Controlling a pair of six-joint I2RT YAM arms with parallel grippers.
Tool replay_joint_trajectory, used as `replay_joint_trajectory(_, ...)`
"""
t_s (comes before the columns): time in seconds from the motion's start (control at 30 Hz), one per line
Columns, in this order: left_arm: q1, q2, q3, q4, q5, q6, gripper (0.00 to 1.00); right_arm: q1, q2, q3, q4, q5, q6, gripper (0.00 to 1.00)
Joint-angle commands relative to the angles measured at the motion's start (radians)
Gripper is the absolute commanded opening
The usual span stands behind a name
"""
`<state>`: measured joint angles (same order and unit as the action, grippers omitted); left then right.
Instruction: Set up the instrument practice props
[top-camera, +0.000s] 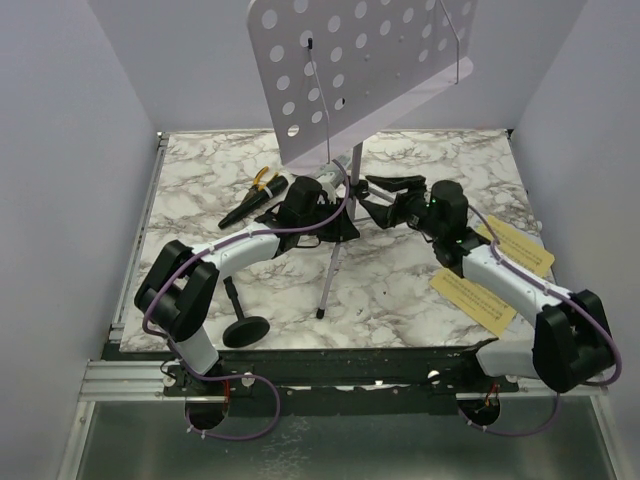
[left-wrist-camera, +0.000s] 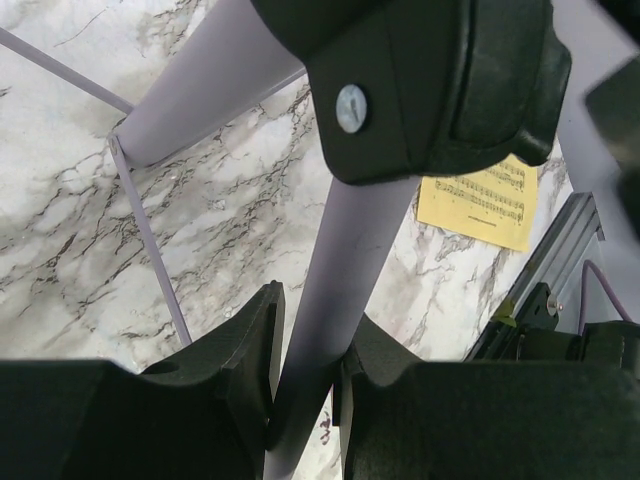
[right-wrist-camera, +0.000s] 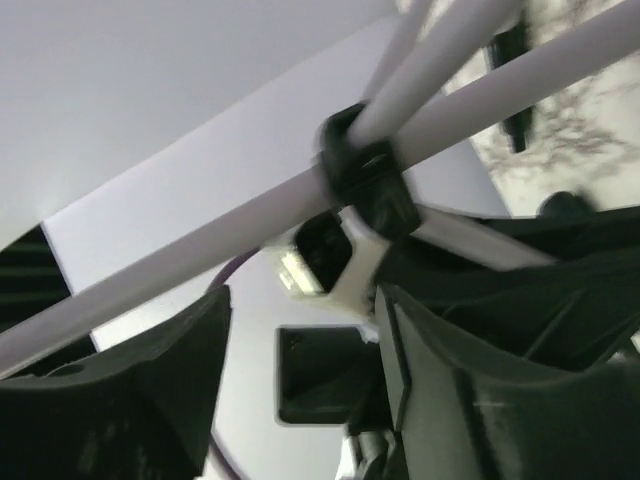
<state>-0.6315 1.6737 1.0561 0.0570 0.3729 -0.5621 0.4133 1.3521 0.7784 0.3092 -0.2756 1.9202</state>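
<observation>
The lilac hole-punched music stand (top-camera: 360, 70) stands upright at the table's middle back on thin tripod legs (top-camera: 330, 275). My left gripper (top-camera: 338, 212) is shut on one of its legs, near the top. My right gripper (top-camera: 378, 200) is open just right of the pole, with nothing between its jaws; the pole (right-wrist-camera: 200, 250) and its black collar (right-wrist-camera: 365, 180) run just above the fingertips. The black microphone (top-camera: 248, 209) lies at the back left. The short black round-based mic stand (top-camera: 245, 330) stands at the front left. Two yellow sheet-music pages (top-camera: 472, 300) (top-camera: 520, 245) lie on the right; one shows in the left wrist view (left-wrist-camera: 480, 205).
Yellow-handled pliers (top-camera: 265, 180) lie beside the microphone's far end. The marble tabletop (top-camera: 400, 290) is walled by grey panels on three sides. A metal rail (top-camera: 300, 375) runs along the near edge by the arm bases.
</observation>
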Motion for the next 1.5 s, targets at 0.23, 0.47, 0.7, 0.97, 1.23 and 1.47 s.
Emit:
replay_joint_trajectory(0.23, 0.016, 0.063, -0.056, -0.246, -0.106, -0.030, 0.05, -0.003, -0.151, -0.341, 0.465, 0.128, -0.863, 0.90)
replay_joint_trajectory(0.47, 0.015, 0.070, -0.060, -0.245, -0.108, -0.033, 0.05, 0.024, -0.189, -0.378, 0.659, -0.051, -1.693, 0.90)
replay_joint_trajectory(0.7, 0.015, 0.068, -0.059, -0.246, -0.105, -0.035, 0.05, 0.102, -0.187, -0.252, 0.422, -0.012, -2.428, 0.83)
replay_joint_trajectory(0.97, 0.015, 0.073, -0.060, -0.246, -0.106, -0.035, 0.05, 0.117, -0.082, -0.225, 0.568, -0.105, -2.804, 0.78)
replay_joint_trajectory(1.23, 0.015, 0.066, -0.057, -0.246, -0.100, -0.036, 0.05, 0.116, 0.022, -0.211, 0.672, -0.140, -2.827, 0.72)
replay_joint_trajectory(1.47, 0.015, 0.068, -0.055, -0.244, -0.091, -0.039, 0.05, 0.117, 0.076, -0.200, 0.723, -0.134, -2.740, 0.48)
